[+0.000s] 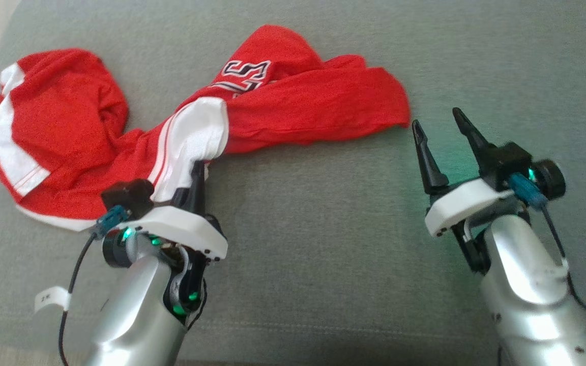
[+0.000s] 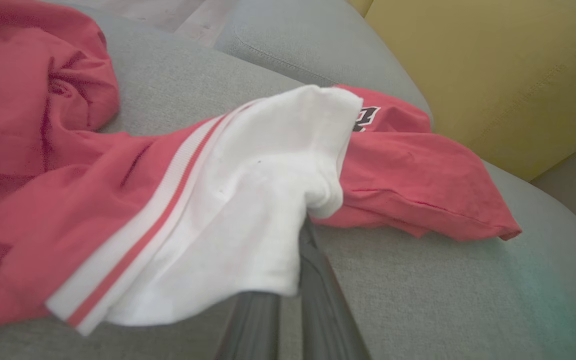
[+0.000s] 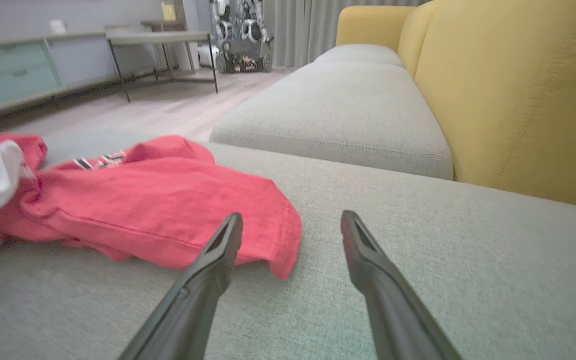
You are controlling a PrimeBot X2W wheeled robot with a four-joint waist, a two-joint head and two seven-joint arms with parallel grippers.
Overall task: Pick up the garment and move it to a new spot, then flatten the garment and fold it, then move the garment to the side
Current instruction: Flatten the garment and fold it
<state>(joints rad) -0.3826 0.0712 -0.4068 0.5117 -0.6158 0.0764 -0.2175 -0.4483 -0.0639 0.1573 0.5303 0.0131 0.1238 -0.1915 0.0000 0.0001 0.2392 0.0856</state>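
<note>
A crumpled red garment [image 1: 293,101] with white panels and a printed number lies across the grey sofa cushion [image 1: 323,213]. My left gripper [image 1: 196,170] is shut on its white sleeve [image 1: 191,137]; in the left wrist view that white cloth [image 2: 248,210] drapes over the two dark fingers [image 2: 318,280] and hides their tips. My right gripper [image 1: 438,124] stands open just right of the garment's red hem corner [image 1: 400,114], apart from it. In the right wrist view the open fingers [image 3: 218,255] frame that red corner [image 3: 278,235], the left one lying in front of the cloth.
A yellow sofa backrest [image 3: 518,100] rises on one side, and a second grey cushion [image 3: 338,110] lies beyond. Past the sofa's edge are a wooden floor [image 3: 158,107], a low cabinet [image 3: 13,75] and a metal-legged table [image 3: 158,40]. Bare cushion stretches in front of the garment.
</note>
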